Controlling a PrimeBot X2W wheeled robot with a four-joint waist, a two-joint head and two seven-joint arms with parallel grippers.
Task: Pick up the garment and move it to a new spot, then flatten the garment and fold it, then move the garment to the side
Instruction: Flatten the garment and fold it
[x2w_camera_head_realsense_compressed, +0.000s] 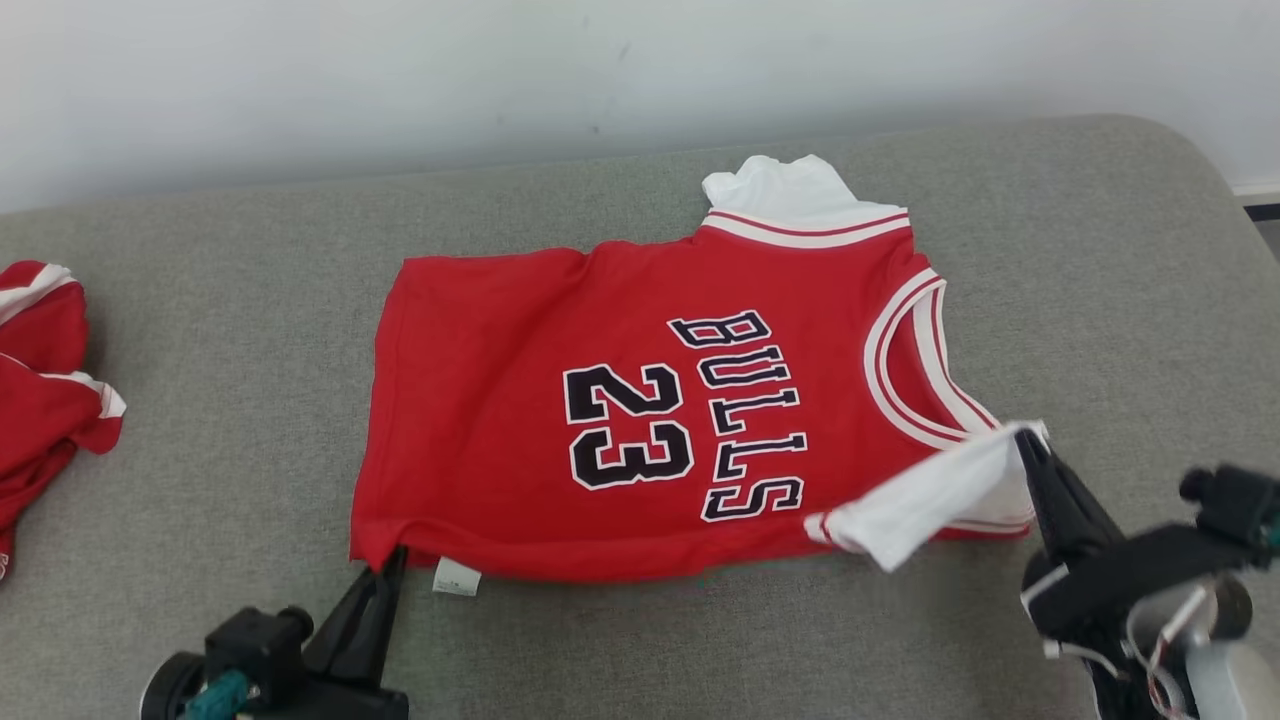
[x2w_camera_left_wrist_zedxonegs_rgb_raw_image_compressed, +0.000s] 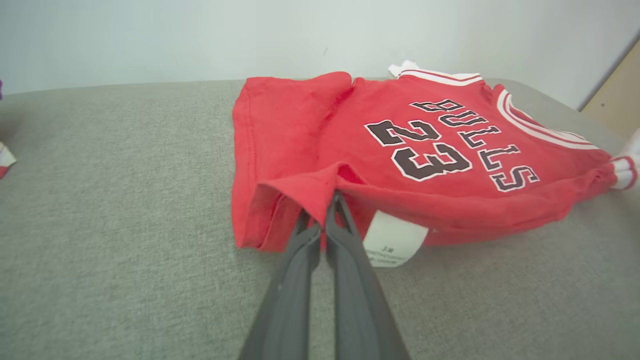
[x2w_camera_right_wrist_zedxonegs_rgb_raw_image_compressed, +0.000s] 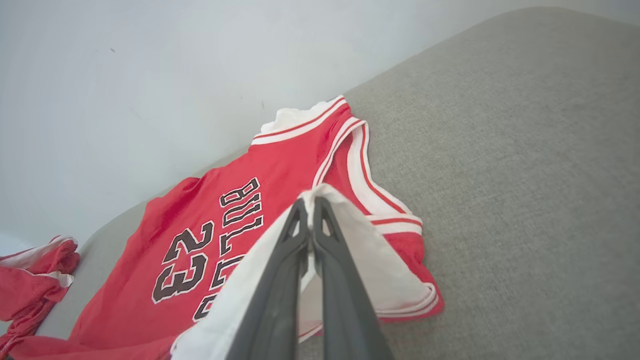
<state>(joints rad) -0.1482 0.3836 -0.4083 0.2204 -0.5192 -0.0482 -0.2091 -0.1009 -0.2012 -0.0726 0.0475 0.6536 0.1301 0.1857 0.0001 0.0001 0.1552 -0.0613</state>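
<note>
A: Where is the garment?
B: The red sleeveless jersey (x2w_camera_head_realsense_compressed: 520, 420) with black BULLS 23 lettering and white-striped trim lies spread across the middle of the grey fabric-covered counter (x2w_camera_head_realsense_compressed: 1100, 300). Its neckline points to the counter's right end and its hem to the left.

A: And the grips?
B: The left end effector (x2w_camera_head_realsense_compressed: 392, 562) is clenched on the near hem corner and holds it a little off the fabric. A white care label (x2w_camera_head_realsense_compressed: 457, 577) hangs just beside its fingers. The right end effector (x2w_camera_head_realsense_compressed: 1028, 440) is clamped on a flap of white cloth at the near shoulder, raised above the counter.

A: Edges?
B: The jersey's far side lies near the pale wall (x2w_camera_head_realsense_compressed: 500, 80), with a bare strip between. The counter's far right corner is rounded.

A: Room to move?
B: There is bare grey to the right of the neckline and a strip along the near side. On the left a wide gap separates the jersey from a crumpled red-and-white garment (x2w_camera_head_realsense_compressed: 45, 390) at the counter's left edge.
</note>
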